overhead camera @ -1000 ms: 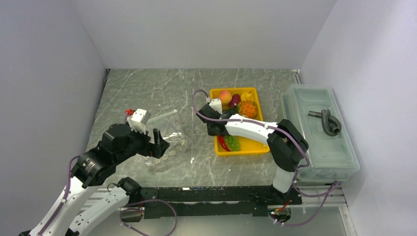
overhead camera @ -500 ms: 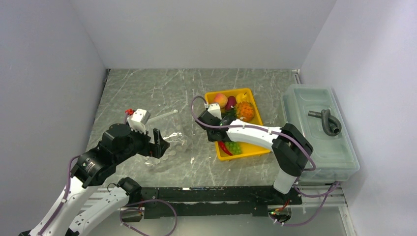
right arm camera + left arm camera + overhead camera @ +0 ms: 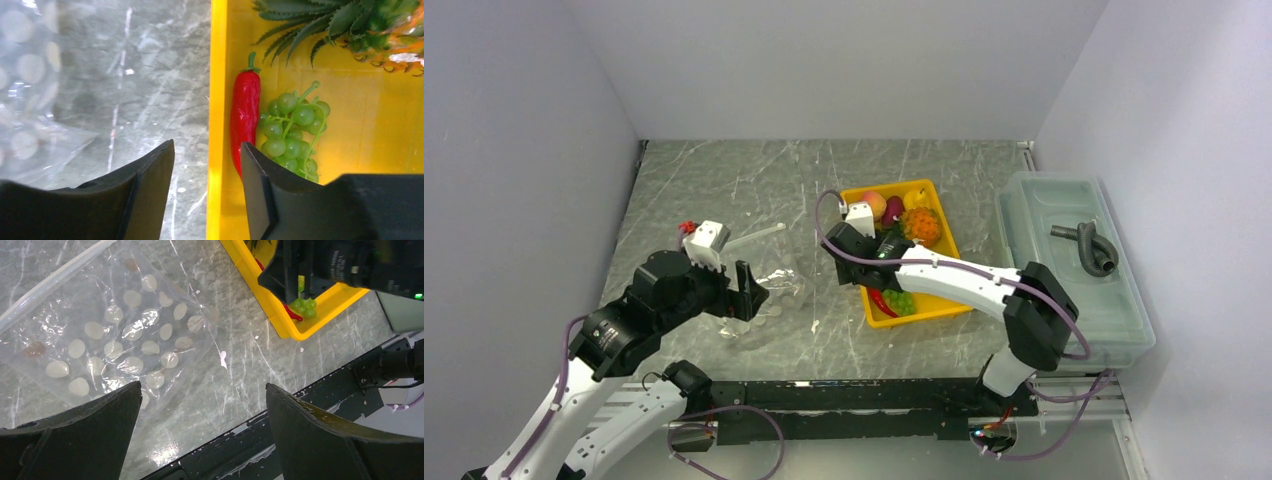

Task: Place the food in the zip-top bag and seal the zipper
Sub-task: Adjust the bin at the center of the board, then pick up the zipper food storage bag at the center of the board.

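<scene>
The yellow tray (image 3: pixel 944 290) holds the food: peach (image 3: pixel 875 205), purple piece (image 3: pixel 893 210), pear (image 3: pixel 917 198), pineapple (image 3: pixel 923 226), red chilli (image 3: pixel 245 115) and green grapes (image 3: pixel 292 130). My right gripper (image 3: pixel 207 150) is open and straddles the tray's left wall (image 3: pixel 216 75), one finger outside and one beside the chilli, with a gap on both sides. The dotted zip-top bag (image 3: pixel 115 340) lies flat on the table left of the tray, its zipper (image 3: pixel 50 275) along the far edge. Over the bag's near corner, my left gripper (image 3: pixel 202 390) hangs wide open, holding nothing.
A translucent lidded bin (image 3: pixel 1074 260) with a grey hose piece (image 3: pixel 1089 245) on top stands at the right wall. The black base rail (image 3: pixel 854 395) runs along the near table edge. Bare marble lies between bag and tray.
The right gripper dragged the tray a little left and turned it, then opened its jaws off the tray's wall. The left arm and the bag have not moved.
</scene>
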`<act>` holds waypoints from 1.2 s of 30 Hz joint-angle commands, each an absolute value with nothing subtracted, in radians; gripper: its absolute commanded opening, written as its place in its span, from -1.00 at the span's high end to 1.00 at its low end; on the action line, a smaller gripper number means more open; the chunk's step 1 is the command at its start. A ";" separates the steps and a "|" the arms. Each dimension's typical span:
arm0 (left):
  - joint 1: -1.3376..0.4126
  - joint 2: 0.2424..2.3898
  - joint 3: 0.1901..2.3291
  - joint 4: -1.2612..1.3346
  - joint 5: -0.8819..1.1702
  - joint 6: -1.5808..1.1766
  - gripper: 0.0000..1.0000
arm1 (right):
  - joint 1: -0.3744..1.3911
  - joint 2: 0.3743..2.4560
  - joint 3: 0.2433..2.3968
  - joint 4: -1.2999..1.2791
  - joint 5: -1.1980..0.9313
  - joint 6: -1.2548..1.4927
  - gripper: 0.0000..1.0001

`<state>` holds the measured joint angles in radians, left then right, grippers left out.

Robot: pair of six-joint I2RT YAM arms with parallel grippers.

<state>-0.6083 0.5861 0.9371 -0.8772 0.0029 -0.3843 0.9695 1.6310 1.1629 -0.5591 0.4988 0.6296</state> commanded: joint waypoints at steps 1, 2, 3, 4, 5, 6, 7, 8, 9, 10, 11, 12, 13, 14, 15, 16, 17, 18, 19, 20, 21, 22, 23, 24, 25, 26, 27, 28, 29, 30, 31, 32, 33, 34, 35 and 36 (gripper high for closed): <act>-0.609 0.581 0.942 -0.850 -0.030 -0.397 -0.99 | 0.991 1.545 1.243 -0.561 0.515 0.608 -0.15; -0.609 0.582 0.943 -0.851 -0.033 -0.398 -0.99 | 0.997 1.540 1.255 -0.561 0.510 0.599 -0.20; -0.609 0.584 0.943 -0.853 -0.035 -0.399 -0.99 | 1.002 1.536 1.265 -0.559 0.507 0.592 -0.26; -0.609 0.586 0.943 -0.854 -0.037 -0.399 -0.99 | 1.006 1.534 1.276 -0.556 0.500 0.585 -0.33; -0.609 0.588 0.945 -0.854 -0.038 -0.400 -0.99 | 1.009 1.532 1.287 -0.550 0.486 0.577 -0.38; -0.609 0.588 0.944 -0.854 -0.038 -0.400 -0.99 | 1.011 1.532 1.295 -0.541 0.469 0.567 -0.42; -0.609 0.588 0.945 -0.854 -0.038 -0.400 -0.99 | 1.012 1.535 1.306 -0.534 0.449 0.560 -0.45; -0.609 0.588 0.944 -0.856 -0.040 -0.400 -0.99 | 1.012 1.538 1.318 -0.526 0.431 0.555 -0.48; -0.609 0.588 0.945 -0.856 -0.046 -0.402 -0.99 | 1.014 1.542 1.328 -0.519 0.410 0.549 -0.50; -0.609 0.590 0.946 -0.861 -0.057 -0.408 -0.99 | 1.014 1.550 1.340 -0.511 0.393 0.544 -0.53; -0.609 0.589 0.948 -0.866 -0.068 -0.413 -0.99 | 1.014 1.557 1.352 -0.504 0.373 0.540 -0.55; -0.609 0.589 0.949 -0.873 -0.086 -0.417 -0.99 | 1.015 1.564 1.362 -0.497 0.354 0.536 -0.58; -0.609 0.589 0.952 -0.878 -0.102 -0.420 -0.99 | 1.015 1.574 1.373 -0.486 0.334 0.532 -0.60; -0.609 0.586 0.952 -0.881 -0.114 -0.422 -0.99 | 1.015 1.582 1.380 -0.476 0.314 0.528 -0.63; -0.609 0.582 0.953 -0.884 -0.124 -0.423 -0.99 | 1.017 1.591 1.388 -0.464 0.299 0.525 -0.67; -0.608 0.578 0.953 -0.886 -0.132 -0.424 -0.99 | 1.017 1.599 1.394 -0.455 0.285 0.524 -0.70; -0.609 0.574 0.953 -0.886 -0.135 -0.425 -0.99 | 1.018 1.609 1.401 -0.446 0.271 0.522 -0.72; -0.609 0.572 0.953 -0.886 -0.139 -0.425 -0.99 | 1.019 1.621 1.410 -0.438 0.259 0.520 -0.74; -0.609 0.568 0.953 -0.887 -0.141 -0.425 -0.99 | 1.020 1.634 1.419 -0.434 0.245 0.520 -0.75; -0.609 0.565 0.953 -0.887 -0.145 -0.425 -0.99 | 1.020 1.650 1.434 -0.431 0.232 0.520 -0.76; -0.609 0.563 0.953 -0.888 -0.150 -0.426 -0.99 | 1.021 1.665 1.446 -0.430 0.217 0.520 -0.77; -0.609 0.562 0.953 -0.889 -0.153 -0.426 -0.99 | 1.023 1.683 1.456 -0.428 0.210 0.520 -0.79; -0.607 0.561 0.953 -0.891 -0.156 -0.426 -0.99 | 1.024 1.699 1.464 -0.423 0.197 0.520 -0.80; -0.607 0.561 0.953 -0.890 -0.159 -0.427 -0.99 | 1.025 1.715 1.472 -0.420 0.187 0.520 -0.81; -0.606 0.561 0.953 -0.891 -0.160 -0.428 -0.99 | 1.025 1.732 1.482 -0.418 0.177 0.521 -0.82; -0.607 0.561 0.953 -0.891 -0.160 -0.428 -0.99 | 1.025 1.750 1.491 -0.416 0.167 0.519 -0.84; -0.607 0.564 0.953 -0.890 -0.158 -0.426 -0.99 | 1.025 1.780 1.505 -0.411 0.156 0.517 -0.87; -0.606 0.566 0.953 -0.890 -0.156 -0.425 -0.99 | 1.025 1.800 1.517 -0.413 0.150 0.517 -0.88; -0.605 0.570 0.953 -0.891 -0.155 -0.425 -0.99 | 1.025 1.821 1.534 -0.419 0.143 0.516 -0.88; -0.606 0.572 0.955 -0.892 -0.156 -0.426 -0.99 | 1.025 1.840 1.548 -0.421 0.136 0.514 -0.88; -0.606 0.573 0.956 -0.894 -0.158 -0.426 -0.99 | 1.025 1.859 1.559 -0.422 0.133 0.514 -0.88; -0.606 0.574 0.956 -0.894 -0.158 -0.426 -0.99 | 1.025 1.876 1.569 -0.422 0.128 0.514 -0.89; -0.606 0.573 0.955 -0.894 -0.159 -0.426 -0.99 | 1.025 1.889 1.577 -0.421 0.125 0.513 -0.89; -0.606 0.570 0.956 -0.894 -0.159 -0.426 -0.99 | 1.025 1.902 1.584 -0.420 0.124 0.512 -0.89; -0.606 0.568 0.954 -0.893 -0.158 -0.426 -0.99 | 1.025 1.913 1.589 -0.420 0.124 0.511 -0.89; -0.606 0.564 0.954 -0.893 -0.158 -0.426 -0.99 | 1.025 1.926 1.594 -0.420 0.122 0.510 -0.89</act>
